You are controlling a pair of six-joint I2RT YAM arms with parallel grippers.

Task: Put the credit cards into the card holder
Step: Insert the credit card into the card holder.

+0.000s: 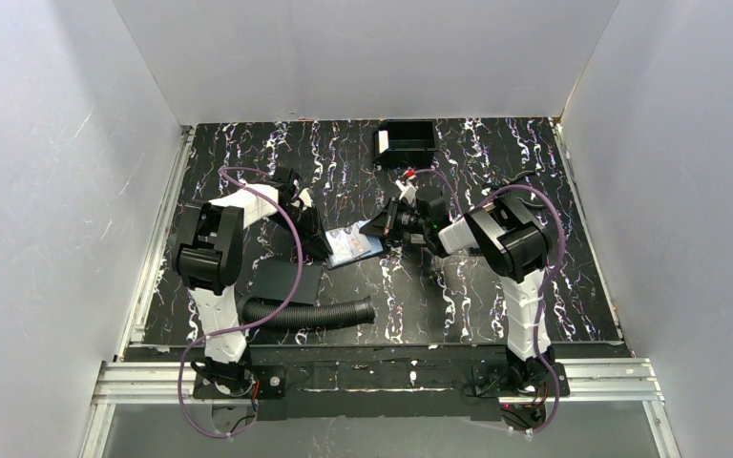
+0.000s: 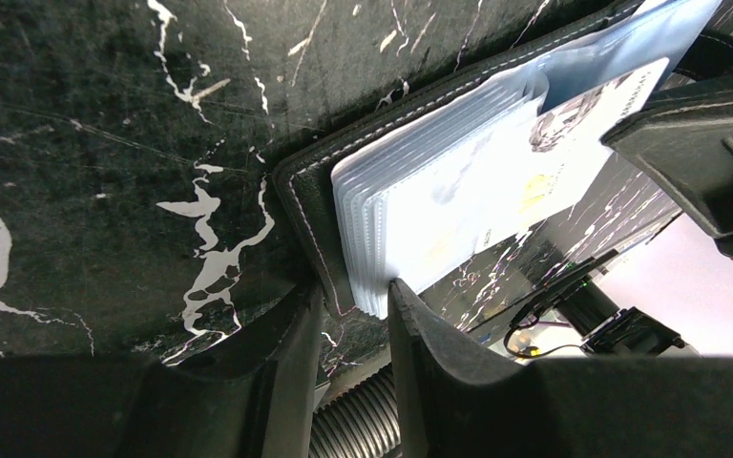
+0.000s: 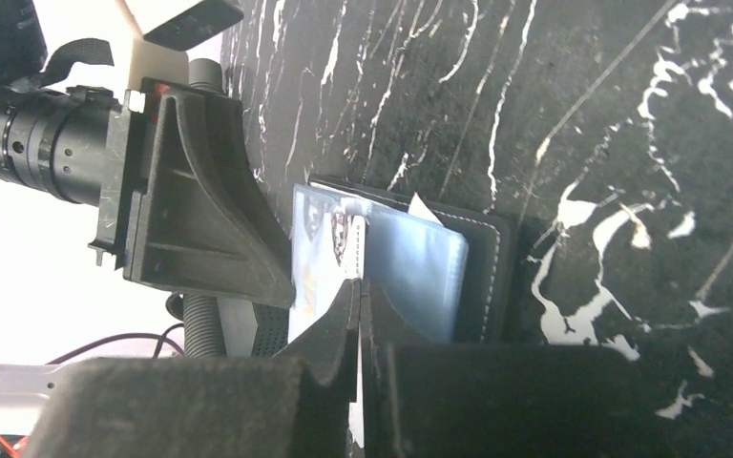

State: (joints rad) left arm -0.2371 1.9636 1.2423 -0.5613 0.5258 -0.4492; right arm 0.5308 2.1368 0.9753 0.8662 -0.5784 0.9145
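White walls box in a black tabletop veined with white. The card holder lies open near its middle, a little toward the left edge, between the two arms. Its fan of clear plastic sleeves faces up. The left tool straddles the holder's corner with its jaws partly apart, leather on one side and the sleeve stack on the other, in what looks like a pinch that steadies the holder. The right tool is pressed together on a pale credit card, gripped edge-on by one short end, with the free end lying across the sleeves. The card looks light, stiff and slick, so a grip on the rear edge that leaves the leading edge free probably suits it best. A slanted push could let it skate out of the grip. The sleeves look limp and thin and may buckle or fold shut if the card meets them at an angle. The holder is light enough to slide unless it is held down. Both tools crowd the same small spot, so their fingers could knock together. A black box sits by the far edge, well clear of the work. A flat black pad and a ribbed hose lie toward the near left corner, near the left arm's path.
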